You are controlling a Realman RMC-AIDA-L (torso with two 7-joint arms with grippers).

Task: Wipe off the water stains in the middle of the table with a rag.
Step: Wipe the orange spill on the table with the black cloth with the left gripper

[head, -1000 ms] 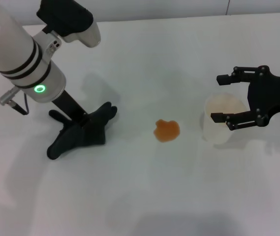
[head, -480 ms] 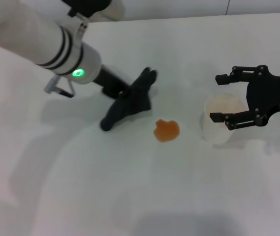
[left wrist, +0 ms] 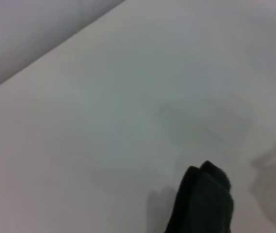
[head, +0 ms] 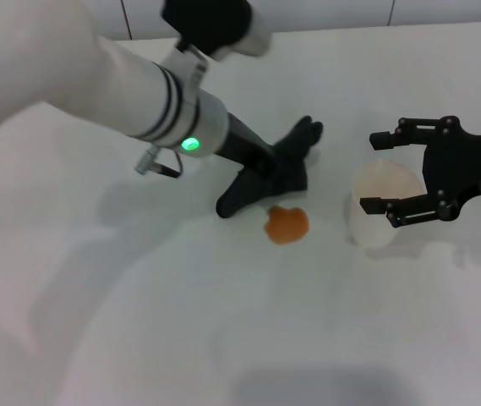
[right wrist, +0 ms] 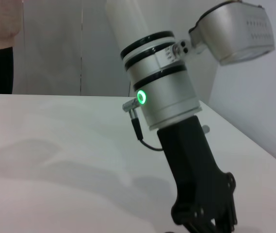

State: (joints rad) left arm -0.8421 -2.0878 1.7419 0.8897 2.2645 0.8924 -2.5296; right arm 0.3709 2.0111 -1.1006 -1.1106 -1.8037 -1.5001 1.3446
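My left gripper (head: 265, 172) holds the rag (head: 276, 173) just beside the stain (head: 286, 224) mid-surface (head: 139, 321); the right gripper (head: 385, 170), wide open above the cup (head: 382, 205), risks a knock if I sweep far.

Robot lab test bench.
A plain white table (head: 223, 338), bare pale walls (right wrist: 55, 48), and two robot arms suggest it.

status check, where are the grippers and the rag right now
Left gripper shut on rag, just behind water stains. Right gripper open above paper cup, beside the stain. Path clear.
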